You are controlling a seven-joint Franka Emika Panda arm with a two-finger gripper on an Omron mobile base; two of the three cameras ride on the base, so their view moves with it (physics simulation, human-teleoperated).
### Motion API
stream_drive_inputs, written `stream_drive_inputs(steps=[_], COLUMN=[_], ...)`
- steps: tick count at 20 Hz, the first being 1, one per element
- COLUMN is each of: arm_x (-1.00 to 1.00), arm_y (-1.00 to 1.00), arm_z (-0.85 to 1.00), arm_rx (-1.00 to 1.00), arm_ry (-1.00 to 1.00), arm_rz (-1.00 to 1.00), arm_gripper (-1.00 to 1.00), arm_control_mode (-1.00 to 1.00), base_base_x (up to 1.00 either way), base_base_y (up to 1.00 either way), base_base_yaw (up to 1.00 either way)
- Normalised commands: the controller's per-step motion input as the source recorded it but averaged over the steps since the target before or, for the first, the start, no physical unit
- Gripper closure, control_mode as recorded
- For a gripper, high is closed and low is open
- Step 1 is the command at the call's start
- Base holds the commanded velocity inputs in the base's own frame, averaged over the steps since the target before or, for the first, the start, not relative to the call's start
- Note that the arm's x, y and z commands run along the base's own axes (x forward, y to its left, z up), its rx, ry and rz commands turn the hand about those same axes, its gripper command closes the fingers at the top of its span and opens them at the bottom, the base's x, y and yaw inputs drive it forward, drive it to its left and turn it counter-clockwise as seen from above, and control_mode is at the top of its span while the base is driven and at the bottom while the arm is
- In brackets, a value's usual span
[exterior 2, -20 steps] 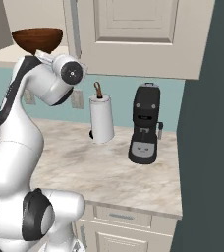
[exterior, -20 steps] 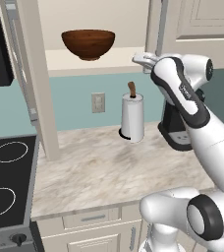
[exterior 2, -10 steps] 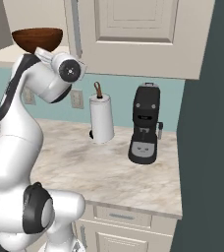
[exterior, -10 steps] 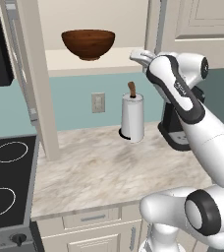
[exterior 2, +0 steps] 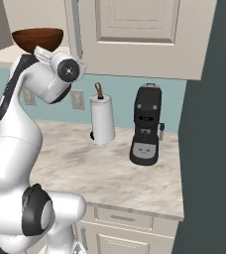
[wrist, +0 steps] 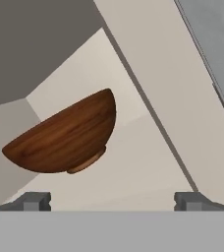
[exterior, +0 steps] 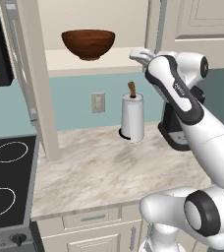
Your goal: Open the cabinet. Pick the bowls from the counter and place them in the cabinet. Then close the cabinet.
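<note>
On cabinet (exterior: 187, 24) shelf, at 11 o'clock in left base view: brown wooden bowl (exterior: 88, 44), upright on its foot, resting free on the pale board; judged already delivered, since nothing grips it. Seen tilted in hand view (wrist: 67, 136) only because the camera is rolled.

At 3 o'clock of that bowl, just beside shelf edge: gripper (exterior: 139, 52), fingertips (wrist: 34, 201) spread wide, holding nothing, apart from the bowl; judged released and clear of the rim.

At 9 o'clock: left cabinet door (exterior: 35, 74) swung open edge-on, giving access to the shelf. At 1 o'clock: right door shut.

On counter (exterior: 104, 167), centre: paper towel roll (exterior: 132, 118) at the back wall; coffee machine (exterior 2: 145, 130) to its 3 o'clock. White-and-blue bowl not located on the visible slab. At 8 o'clock: black stovetop (exterior: 6, 182).

Judged remaining: second bowl, then closing.
</note>
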Motion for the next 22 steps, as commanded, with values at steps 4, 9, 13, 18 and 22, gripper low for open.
stream_drive_inputs(steps=[4,9,13,18,22], arm_x=[0.0,0.0,-0.14,-0.56,-0.81], arm_y=[0.15,0.17,0.15,0.06,0.03], arm_z=[0.19,0.26,0.31,0.32,0.3], arm_rx=[0.0,-0.01,-0.03,-0.07,-0.09], arm_ry=[0.0,0.0,0.0,0.0,0.0], arm_rz=[0.0,0.0,0.0,0.0,0.0], arm_gripper=[-1.0,-1.0,-1.0,-1.0,-1.0], arm_control_mode=[-1.0,-1.0,-1.0,-1.0,-1.0], base_base_x=[0.0,0.0,0.0,0.0,0.0], base_base_y=[0.0,0.0,0.0,0.0,0.0], base_base_yaw=[0.0,0.0,0.0,0.0,0.0])
